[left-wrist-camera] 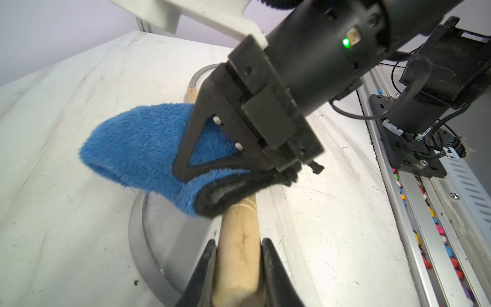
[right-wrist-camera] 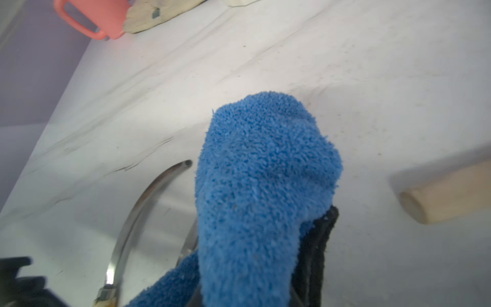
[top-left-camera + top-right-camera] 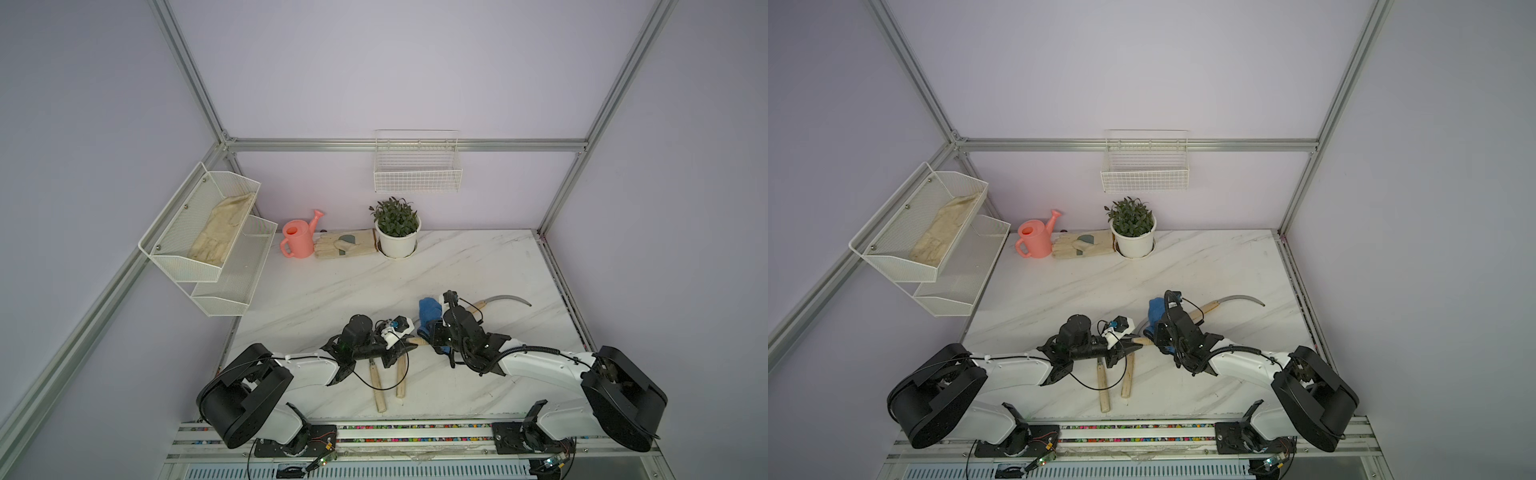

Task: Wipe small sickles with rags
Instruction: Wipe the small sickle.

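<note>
1. the left pincer (image 1: 239, 252) is clenched on the pale handle of one small sickle (image 1: 240, 226), over the counter (image 1: 66, 119).
2. the right pincer (image 1: 186, 178) grasps the blue rag (image 1: 143, 148), whose black-trimmed edge touches that handle just ahead of the left pincer.
3. another sickle (image 3: 505, 300) lies on the counter just beyond the right pincer; a third sickle (image 3: 378, 392) and a fourth sickle (image 3: 401, 380) show their handles under the left arm.

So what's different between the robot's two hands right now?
The left hand grips a sickle by its pale wooden handle; the right hand grips the blue fluffy cloth. Both left fingers show, either side of the handle; one right finger is hidden under cloth. Both hands are black and shut, meeting where the cloth crosses the handle.
</note>
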### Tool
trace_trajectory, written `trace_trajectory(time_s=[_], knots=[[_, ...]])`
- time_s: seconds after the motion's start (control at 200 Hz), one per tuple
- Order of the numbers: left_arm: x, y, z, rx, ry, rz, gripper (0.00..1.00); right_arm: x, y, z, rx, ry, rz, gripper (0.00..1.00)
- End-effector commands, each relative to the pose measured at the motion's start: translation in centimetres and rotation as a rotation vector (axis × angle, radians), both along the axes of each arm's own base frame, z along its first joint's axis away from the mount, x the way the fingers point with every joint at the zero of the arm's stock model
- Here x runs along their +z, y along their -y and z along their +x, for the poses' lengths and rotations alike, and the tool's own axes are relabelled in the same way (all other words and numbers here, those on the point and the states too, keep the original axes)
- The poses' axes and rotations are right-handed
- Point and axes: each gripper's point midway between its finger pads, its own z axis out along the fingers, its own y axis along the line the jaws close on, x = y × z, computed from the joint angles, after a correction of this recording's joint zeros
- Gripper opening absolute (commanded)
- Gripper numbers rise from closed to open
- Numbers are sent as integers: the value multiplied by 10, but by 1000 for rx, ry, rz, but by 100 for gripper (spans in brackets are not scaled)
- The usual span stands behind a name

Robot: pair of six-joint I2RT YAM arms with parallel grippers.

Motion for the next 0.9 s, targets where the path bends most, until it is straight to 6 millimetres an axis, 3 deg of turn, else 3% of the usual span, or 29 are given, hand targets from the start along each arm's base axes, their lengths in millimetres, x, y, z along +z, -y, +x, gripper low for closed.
trace_trajectory(time_s=[0.0,0.08,0.21,0.375,0.48,0.63,0.895], knots=[[47,4,21,57,172,-65,0,6,5,-2,-20,-1,26,0],[47,4,23,71,179,-60,0,14,-7,-2,22,3,54,0],[48,2,25,95,189,-63,0,38,-46,-7,110,44,80,0],[55,-9,31,171,226,-86,0,49,-99,-20,242,53,116,0],[55,-14,32,199,246,-89,0,46,-112,-24,275,48,126,0],[56,-11,25,157,251,-94,0,21,-95,-20,198,20,68,0],[61,-13,20,147,256,-110,0,-25,-10,4,-11,-70,23,0]])
